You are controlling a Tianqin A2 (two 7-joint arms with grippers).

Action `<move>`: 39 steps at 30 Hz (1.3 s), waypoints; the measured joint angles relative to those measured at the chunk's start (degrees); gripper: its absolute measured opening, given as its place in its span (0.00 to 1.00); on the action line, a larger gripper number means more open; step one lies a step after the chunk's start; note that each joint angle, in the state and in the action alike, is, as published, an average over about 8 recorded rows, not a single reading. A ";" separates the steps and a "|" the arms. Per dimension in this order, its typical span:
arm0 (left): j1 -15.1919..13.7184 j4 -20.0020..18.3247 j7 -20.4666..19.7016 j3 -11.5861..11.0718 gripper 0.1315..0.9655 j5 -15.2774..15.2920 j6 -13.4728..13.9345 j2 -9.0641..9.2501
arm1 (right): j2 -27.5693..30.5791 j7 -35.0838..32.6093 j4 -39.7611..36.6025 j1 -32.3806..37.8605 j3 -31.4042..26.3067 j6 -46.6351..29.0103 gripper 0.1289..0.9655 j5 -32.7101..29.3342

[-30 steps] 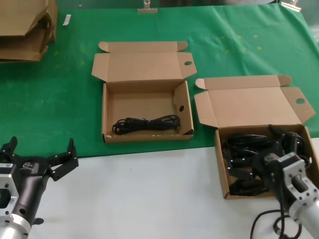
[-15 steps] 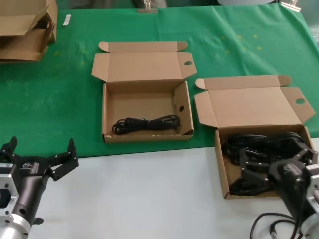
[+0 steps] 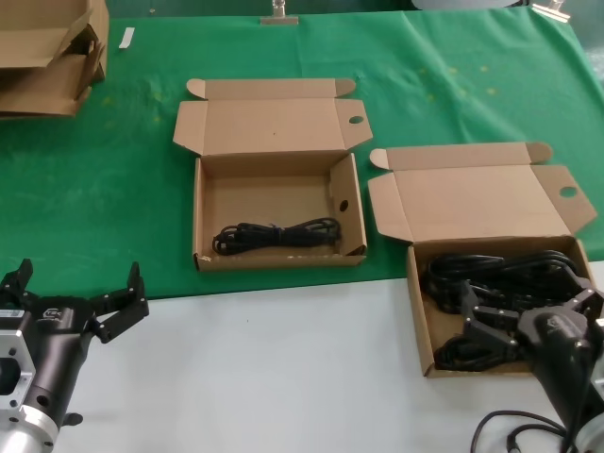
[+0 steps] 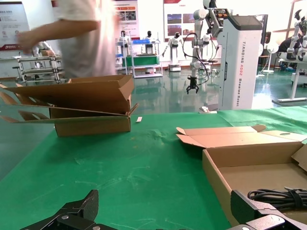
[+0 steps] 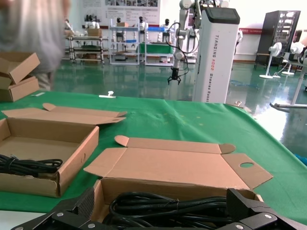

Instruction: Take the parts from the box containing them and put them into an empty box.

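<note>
Withdrawn slightly, our right tool (image 3: 528,319) hovers with fingers apart over black cable bundles (image 3: 495,274); left tool (image 3: 75,300) parked, fingers apart.

White cabinet (image 4: 242,57): "TIANQING ADD2 Bimanual Robot", vertical.

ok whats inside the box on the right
A pile of black cable bundles lies in the right box. The right hand, open, hovers over its near end and covers some of the bundles, so their number cannot be told.

Head camera looks down over both boxes; low wrist cameras face far, sharing the left box (image 3: 278,212).
</note>
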 joint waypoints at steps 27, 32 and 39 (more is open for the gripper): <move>0.00 0.00 0.00 0.00 1.00 0.00 0.00 0.00 | 0.00 0.00 0.00 0.00 0.00 0.00 1.00 0.00; 0.00 0.00 0.00 0.00 1.00 0.00 0.00 0.00 | 0.00 0.00 0.00 0.00 0.00 0.00 1.00 0.00; 0.00 0.00 0.00 0.00 1.00 0.00 0.00 0.00 | 0.00 0.00 0.00 0.00 0.00 0.00 1.00 0.00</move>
